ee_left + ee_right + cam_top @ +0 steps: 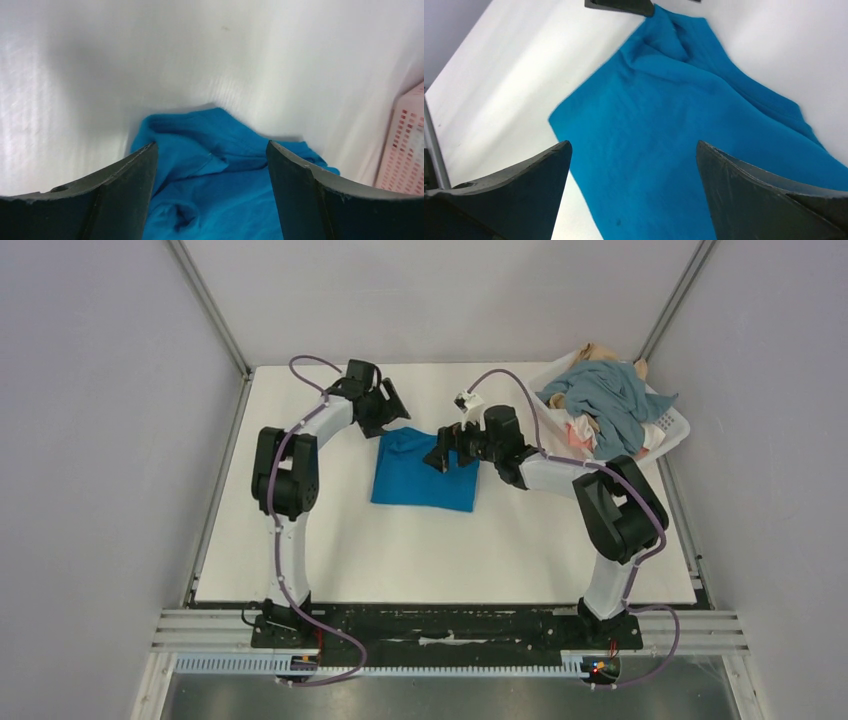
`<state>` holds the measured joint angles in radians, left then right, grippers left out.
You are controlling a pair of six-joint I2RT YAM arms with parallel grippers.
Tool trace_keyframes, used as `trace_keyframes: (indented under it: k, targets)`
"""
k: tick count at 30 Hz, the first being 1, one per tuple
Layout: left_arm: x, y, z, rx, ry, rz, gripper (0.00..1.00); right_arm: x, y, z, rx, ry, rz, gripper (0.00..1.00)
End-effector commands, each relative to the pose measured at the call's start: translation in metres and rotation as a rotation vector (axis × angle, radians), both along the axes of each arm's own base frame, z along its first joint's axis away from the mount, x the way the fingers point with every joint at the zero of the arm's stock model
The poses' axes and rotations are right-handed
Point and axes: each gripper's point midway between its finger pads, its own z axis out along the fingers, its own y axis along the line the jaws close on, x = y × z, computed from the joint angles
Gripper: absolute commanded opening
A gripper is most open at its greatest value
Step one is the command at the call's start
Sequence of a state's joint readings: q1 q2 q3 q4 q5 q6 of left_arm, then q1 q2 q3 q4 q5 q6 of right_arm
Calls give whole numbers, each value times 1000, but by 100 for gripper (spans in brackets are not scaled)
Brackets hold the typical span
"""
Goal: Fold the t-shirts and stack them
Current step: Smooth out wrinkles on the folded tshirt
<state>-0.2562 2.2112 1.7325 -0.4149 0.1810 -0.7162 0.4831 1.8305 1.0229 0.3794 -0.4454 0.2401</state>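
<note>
- The blue t-shirt lies flat near the centre of the table. It makes a rough rectangle, with a bunched ridge at its 11 o'clock corner.
- The left gripper hovers at that corner, its 2 fingers apart and holding nothing. The right gripper, also spread and empty, hangs over the 1 o'clock edge.
- For a good fold, I judge that each gripper should pinch 1 far corner. Both should then lift together and carry the edge evenly toward 6 o'clock.
- The cloth is a soft, matte knit. It will probably sag and wrinkle between the 2 grips.
- At 2 o'clock, a grey-blue shirt tops a crumpled heap in the white basket of stiff slotted plastic.
</note>
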Motion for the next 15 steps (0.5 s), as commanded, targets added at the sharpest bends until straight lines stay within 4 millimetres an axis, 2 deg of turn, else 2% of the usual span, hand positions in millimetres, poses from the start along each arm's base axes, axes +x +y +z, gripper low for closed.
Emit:
trace_keyframes:
  k: [1, 3, 5, 7, 9, 11, 15]
  targets:
    - [-15, 30, 65, 73, -134, 82, 85, -6, 43, 24, 41, -88, 134, 98]
    - [-37, 48, 78, 110, -169, 128, 86, -11, 57, 21, 62, -69, 158, 98]
    - [-63, 68, 82, 163, -180, 176, 86, -15, 70, 19, 82, -53, 174, 98]
    - [-88, 78, 85, 171, -195, 192, 86, -17, 83, 17, 105, -39, 194, 98]
    - [-109, 72, 85, 128, -212, 138, 86, -15, 94, 16, 132, -26, 213, 98]
    - [-128, 55, 82, 39, -212, 54, 86, -9, 103, 14, 164, -10, 220, 98]
    - [-159, 29, 56, -125, -159, -29, 86, 17, 121, 15, 196, -31, 207, 98]
